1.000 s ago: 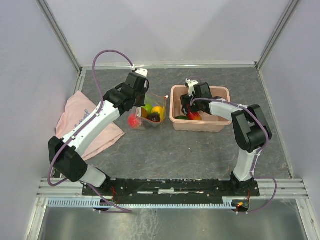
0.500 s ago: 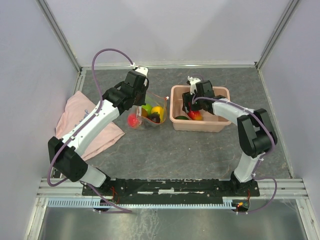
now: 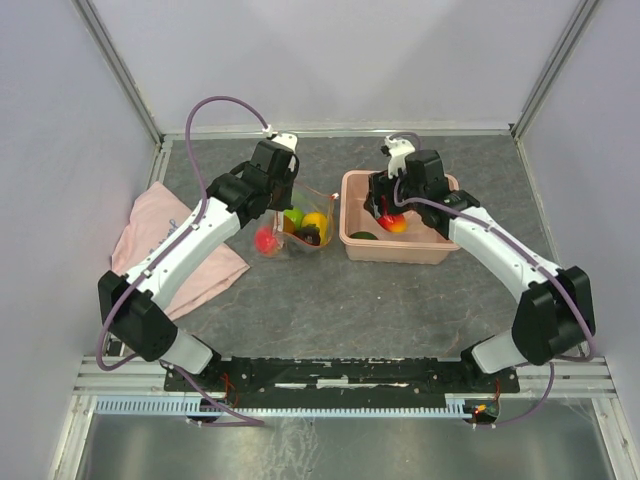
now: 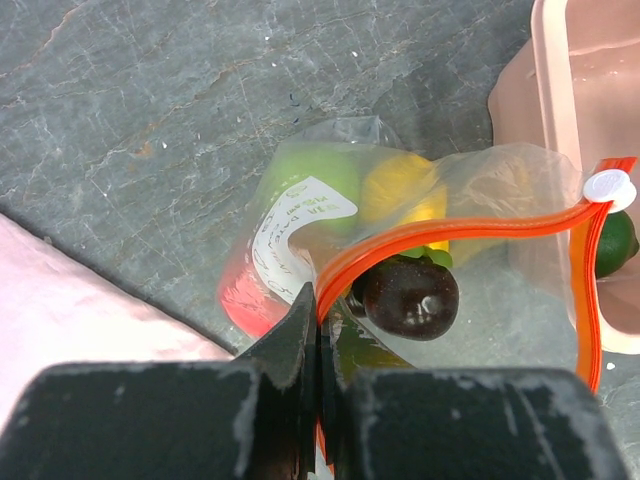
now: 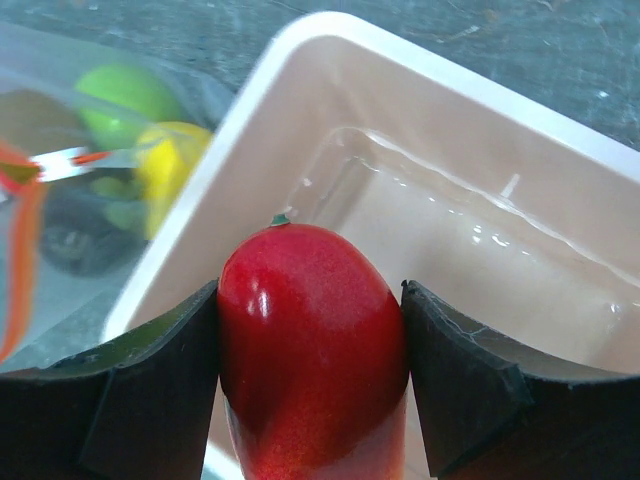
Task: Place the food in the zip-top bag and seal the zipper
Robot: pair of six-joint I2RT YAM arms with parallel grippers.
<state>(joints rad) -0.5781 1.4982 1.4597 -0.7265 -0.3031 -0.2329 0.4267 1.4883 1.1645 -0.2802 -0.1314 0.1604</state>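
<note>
The clear zip-top bag (image 3: 297, 228) lies left of the pink bin and holds green, yellow, red and dark purple food (image 4: 410, 297). Its red-orange zipper (image 4: 450, 232) ends in a white piece (image 4: 609, 187). My left gripper (image 4: 322, 310) is shut on the zipper edge, holding the bag's mouth up; it also shows in the top view (image 3: 283, 195). My right gripper (image 5: 310, 330) is shut on a red-and-yellow toy fruit (image 5: 310, 350) and holds it above the bin; the top view shows it too (image 3: 390, 212). A green fruit (image 3: 362, 236) lies in the bin.
The pink rectangular bin (image 3: 440, 250) stands right of the bag. A pink cloth (image 3: 150, 240) lies at the left under my left arm. Metal frame rails edge the grey table on all sides.
My right gripper has lifted the red-and-yellow fruit out of the bin's bottom and the right arm has swung outward. The left arm and bag have stayed put.
</note>
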